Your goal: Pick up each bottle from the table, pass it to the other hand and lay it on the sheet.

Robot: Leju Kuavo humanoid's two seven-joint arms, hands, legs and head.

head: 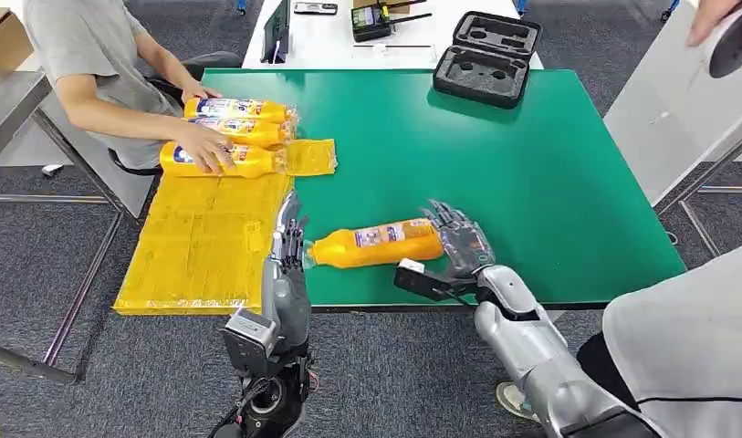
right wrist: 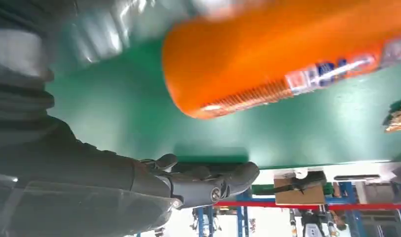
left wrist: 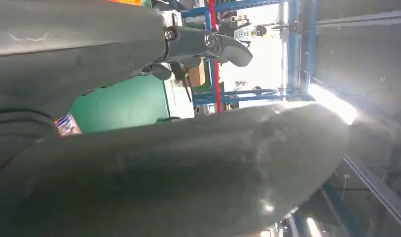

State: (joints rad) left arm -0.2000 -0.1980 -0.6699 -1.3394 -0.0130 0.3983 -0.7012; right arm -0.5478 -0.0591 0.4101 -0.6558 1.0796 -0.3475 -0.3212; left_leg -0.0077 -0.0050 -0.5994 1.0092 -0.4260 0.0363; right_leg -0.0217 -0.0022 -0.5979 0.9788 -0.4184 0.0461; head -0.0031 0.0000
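**Bottle lying on table at right hand**

Bottle point(head: 376, 245) is being seen on its side on the green table point(head: 531, 173), near the front edge, cap toward the sheet point(head: 203, 242). Right hand point(head: 458, 242) is being held against its base, fingers spread, nothing gripped. Left hand point(head: 289, 239) is being held upright and open just beside the cap. Three bottles point(head: 235, 132) on the sheet are being touched by a person point(head: 102, 64).

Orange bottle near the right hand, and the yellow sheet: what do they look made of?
Orange bottle: probably glossy plastic, judging by its smooth orange body with a soft sheen and printed wrap label. Yellow sheet: looks like thin plastic film or a flattened bag; it is wrinkled, shiny and slightly translucent. It could be coated paper; the pictures leave that open.
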